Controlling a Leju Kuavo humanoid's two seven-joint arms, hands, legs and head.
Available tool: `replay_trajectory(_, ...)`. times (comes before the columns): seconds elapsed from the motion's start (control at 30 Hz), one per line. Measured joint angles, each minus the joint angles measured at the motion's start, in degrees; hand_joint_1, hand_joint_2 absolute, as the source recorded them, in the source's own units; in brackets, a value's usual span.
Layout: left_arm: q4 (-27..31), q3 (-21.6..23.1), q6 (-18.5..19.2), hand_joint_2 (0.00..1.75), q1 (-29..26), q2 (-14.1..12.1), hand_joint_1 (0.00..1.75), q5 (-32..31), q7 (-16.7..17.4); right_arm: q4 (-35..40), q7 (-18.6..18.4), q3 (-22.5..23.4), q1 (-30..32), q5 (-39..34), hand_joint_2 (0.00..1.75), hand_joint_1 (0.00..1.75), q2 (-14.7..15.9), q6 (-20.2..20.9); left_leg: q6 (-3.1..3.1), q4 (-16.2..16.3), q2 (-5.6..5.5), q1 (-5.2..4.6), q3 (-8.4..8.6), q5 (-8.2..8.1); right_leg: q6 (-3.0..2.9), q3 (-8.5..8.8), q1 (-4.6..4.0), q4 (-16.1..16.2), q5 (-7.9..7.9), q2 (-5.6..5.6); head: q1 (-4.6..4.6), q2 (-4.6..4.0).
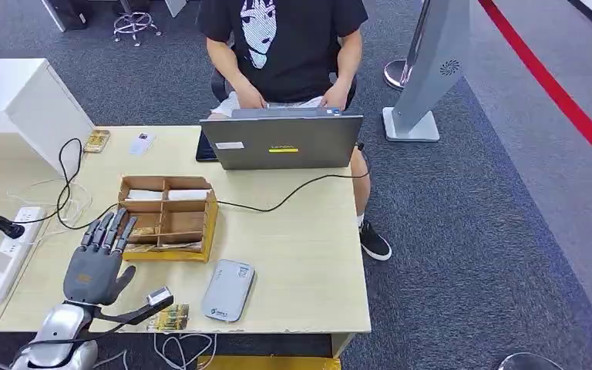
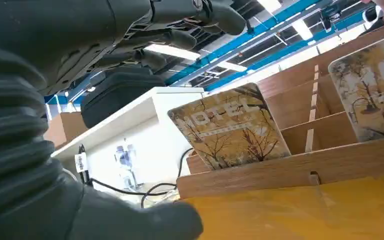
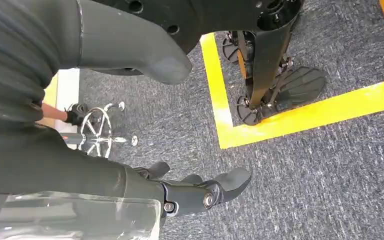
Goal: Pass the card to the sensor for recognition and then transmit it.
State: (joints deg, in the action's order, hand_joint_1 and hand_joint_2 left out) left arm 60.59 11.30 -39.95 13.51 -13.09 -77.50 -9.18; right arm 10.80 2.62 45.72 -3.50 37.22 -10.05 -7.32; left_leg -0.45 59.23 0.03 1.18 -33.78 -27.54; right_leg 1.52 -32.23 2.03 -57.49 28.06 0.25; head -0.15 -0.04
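The left hand (image 1: 96, 266) is grey with dark, slim fingers (image 1: 106, 229), a thick grey thumb and a silver arm (image 1: 58, 335) behind it; the right hand (image 3: 200, 192) shows a ribbed grey cover, dark fingers with small round screws, perhaps rivets

Bare tabletop (image 1: 301, 247) right of the wooden box (image 1: 168, 218); grey sensor (image 1: 228, 290) and black cable (image 1: 293, 194) as obstacles.

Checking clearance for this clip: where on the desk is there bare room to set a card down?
Bare: right half of the desk, between laptop, card reader and right edge. Crowded: left side, with left hand, wooden box, power strip, cables.
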Motion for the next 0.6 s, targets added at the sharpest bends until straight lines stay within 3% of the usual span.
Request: replay_trajectory(0.6, 0.0, 0.0, -0.1, 1.75, -0.1, 0.0, 1.75, 0.9, -1.8, 0.0, 0.0, 0.0, 0.0, 0.3, 1.75, 0.00, 0.0, 0.0, 0.00, 0.0, 0.00, 0.00, 0.00, 0.00, 0.00, 0.01, 0.00, 0.0, 0.00, -0.01, 0.00, 0.00)
